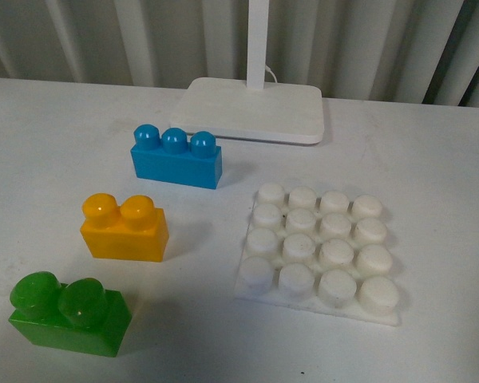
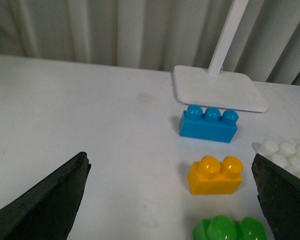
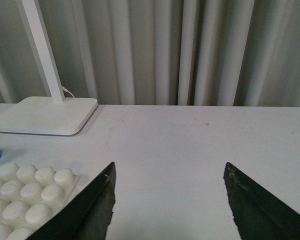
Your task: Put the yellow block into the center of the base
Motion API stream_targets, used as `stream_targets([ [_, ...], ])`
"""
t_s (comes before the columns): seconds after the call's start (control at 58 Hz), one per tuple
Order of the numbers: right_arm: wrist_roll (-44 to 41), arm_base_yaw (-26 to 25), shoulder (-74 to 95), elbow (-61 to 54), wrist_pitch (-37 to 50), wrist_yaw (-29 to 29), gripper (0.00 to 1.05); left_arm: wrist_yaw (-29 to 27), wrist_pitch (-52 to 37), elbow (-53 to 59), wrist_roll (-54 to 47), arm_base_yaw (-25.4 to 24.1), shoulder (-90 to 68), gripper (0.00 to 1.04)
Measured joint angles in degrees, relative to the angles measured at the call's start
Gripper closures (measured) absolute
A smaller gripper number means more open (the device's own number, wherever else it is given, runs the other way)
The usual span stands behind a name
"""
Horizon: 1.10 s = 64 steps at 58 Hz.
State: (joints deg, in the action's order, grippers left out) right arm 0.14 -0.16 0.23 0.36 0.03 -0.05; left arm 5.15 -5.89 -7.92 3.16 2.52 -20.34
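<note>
My left gripper (image 2: pixel 169 159) hangs wide open above the counter (image 1: pixel 48 144), holding nothing; my right gripper (image 3: pixel 169 165) is spread just as wide, also empty. The yellow block (image 1: pixel 124 227) stands studs up, left of the counter's middle, between the blue brick (image 1: pixel 176 156) on its far-edge side and the green brick (image 1: pixel 68 313) toward the near-left corner. The base (image 1: pixel 318 254) lies flat to its right, apart from it, with the lamp foot (image 1: pixel 251 110) near the far edge.

on the worktop (image 1: pixel 56 136): one yellow block (image 1: pixel 124 227), one blue brick (image 1: pixel 176 157), one green brick (image 1: pixel 69 313), three in all. one base (image 1: pixel 317 250) with sixteen studs. one lamp foot (image 1: pixel 255 109) with one post (image 1: pixel 256 44).
</note>
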Motion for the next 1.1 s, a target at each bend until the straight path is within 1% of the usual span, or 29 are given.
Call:
stream_targets([
  [0.017, 0.00, 0.00, 0.00, 0.00, 0.00, 0.00, 0.32, 1.09, -1.36, -1.22, -0.96, 0.20, -2.36, 0.06],
  [0.069, 0.00, 0.00, 0.00, 0.00, 0.00, 0.00, 0.22, 3.91, -3.80, -5.44, -5.03, 0.74, -9.53, 0.06],
  [0.155, 0.04, 0.00, 0.00, 0.00, 0.00, 0.00, 0.07, 9.14, -2.45, -11.82, -13.22, 2.60, -19.87, 0.06],
  [0.19, 0.04, 0.00, 0.00, 0.00, 0.00, 0.00, 0.07, 11.85, -0.79, -14.51, -17.99, 3.15, -24.22, 0.06],
  [0.207, 0.04, 0.00, 0.00, 0.00, 0.00, 0.00, 0.09, 12.39, -0.31, -15.21, -18.53, 3.28, -25.33, 0.06],
  [0.259, 0.02, 0.00, 0.00, 0.00, 0.00, 0.00, 0.09, 14.95, 3.34, -19.43, -25.55, 4.11, -31.52, 0.06],
  [0.276, 0.02, 0.00, 0.00, 0.00, 0.00, 0.00, 0.09, 15.19, 4.11, -20.22, -26.14, 4.22, -32.52, 0.06],
  [0.345, 0.02, 0.00, 0.00, 0.00, 0.00, 0.02, 0.09, 16.48, 9.27, -26.01, -35.39, 5.16, -39.36, 0.06],
  [0.397, 0.02, 0.00, 0.00, 0.00, 0.00, 0.00, 0.09, 16.87, 12.87, -29.62, -40.30, 5.86, -43.04, 0.06],
  [0.5, 0.02, 0.00, 0.00, 0.00, 0.00, 0.00, 0.09, 15.89, 18.97, -35.60, -50.47, 7.23, -49.20, 0.06],
  [0.621, 0.02, 0.00, 0.00, 0.00, 0.00, 0.00, 0.09, 12.46, 27.04, -41.40, -63.06, 9.29, -55.87, 0.06],
  [0.741, 0.02, 0.00, 0.00, 0.00, 0.00, 0.00, 0.09, 9.49, 32.79, -45.53, -72.76, 10.95, -61.57, 0.06],
  [0.914, 0.02, 0.00, 0.00, 0.00, 0.00, 0.00, 0.09, 7.76, 36.24, -50.75, -78.25, 11.58, -67.87, 0.06],
  [1.103, 0.02, 0.00, 0.00, 0.00, 0.00, 0.00, 0.09, 7.65, 37.48, -54.29, -79.93, 11.58, -72.87, 0.06],
])
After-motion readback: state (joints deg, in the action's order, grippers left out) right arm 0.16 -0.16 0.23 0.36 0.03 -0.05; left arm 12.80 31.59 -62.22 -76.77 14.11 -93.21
